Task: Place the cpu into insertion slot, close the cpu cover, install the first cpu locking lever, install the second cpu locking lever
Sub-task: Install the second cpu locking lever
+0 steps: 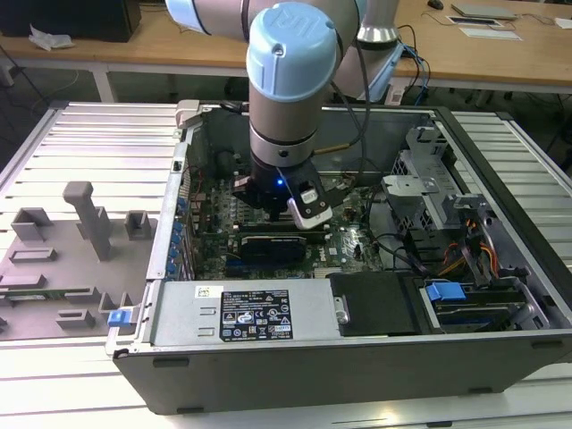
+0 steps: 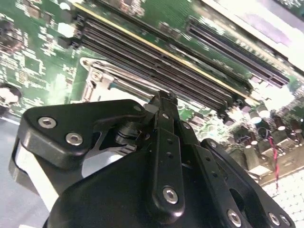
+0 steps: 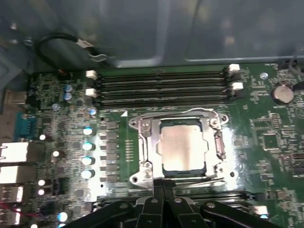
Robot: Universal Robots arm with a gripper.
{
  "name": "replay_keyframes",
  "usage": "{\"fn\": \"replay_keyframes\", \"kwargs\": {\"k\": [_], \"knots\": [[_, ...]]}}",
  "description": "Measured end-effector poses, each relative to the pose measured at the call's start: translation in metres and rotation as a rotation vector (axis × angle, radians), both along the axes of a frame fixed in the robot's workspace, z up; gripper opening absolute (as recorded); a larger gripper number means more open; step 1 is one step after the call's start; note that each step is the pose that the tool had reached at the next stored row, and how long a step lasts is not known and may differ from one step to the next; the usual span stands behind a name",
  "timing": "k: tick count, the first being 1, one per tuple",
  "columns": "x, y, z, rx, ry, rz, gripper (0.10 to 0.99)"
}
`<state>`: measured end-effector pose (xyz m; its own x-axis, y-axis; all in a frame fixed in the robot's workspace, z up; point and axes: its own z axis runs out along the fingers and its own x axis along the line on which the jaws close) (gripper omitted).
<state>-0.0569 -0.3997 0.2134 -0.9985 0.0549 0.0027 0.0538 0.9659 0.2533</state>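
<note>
**Mia:** Where is the cpu (image 3: 183, 148)?

**Ben:** It sits flat in the insertion slot (image 3: 182, 151), silver side up. That is what the first wrist view shows. The slot is in the middle of the green board (image 3: 266, 123).

**Mia:** And the cpu cover (image 3: 148, 151)?

**Ben:** The shiny metal frame lies down flat around the cpu. You can see the cpu through its big square window.

**Mia:** What is next to the slot?

**Ben:** Long black memory slots (image 3: 161, 88) run along one side of it, between the slot and the grey wall of the case. On another side of the slot there are rows of little round silver cans (image 3: 87, 145).

**Mia:** Where is the gripper (image 3: 164, 183)?

**Ben:** Its black fingers (image 3: 156, 199) are pressed together, so the claw is closed. The tip is right at the edge of the slot, on the side away from those memory slots. A thin metal rod (image 3: 199, 180) runs along that edge by the tip. I cannot tell if the claw is pinching it.

**Mia:** What about the second wrist view?

**Ben:** The closed gripper (image 2: 164, 97) points at the metal frame of the slot (image 2: 102, 76), with the memory slots (image 2: 156, 61) just past it.

**Mia:** And from far away?

**Ben:** In the exterior view the arm (image 1: 286, 98) reaches down into the open computer case (image 1: 295, 357), over the board (image 1: 210, 219). The case lies on a grey ribbed table (image 1: 80, 143).
</note>
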Motion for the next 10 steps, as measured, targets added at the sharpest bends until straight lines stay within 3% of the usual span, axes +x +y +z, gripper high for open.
{"fn": "replay_keyframes", "kwargs": {"k": [3,6,10], "knots": [[0.0085,0.0001,0.0,-0.009,0.0031,-0.007,0.106],[0.013,0.0054,0.0,-0.022,0.0033,-0.01,0.106],[0.0147,0.0215,0.0,-0.049,0.0031,-0.01,0.106]]}}
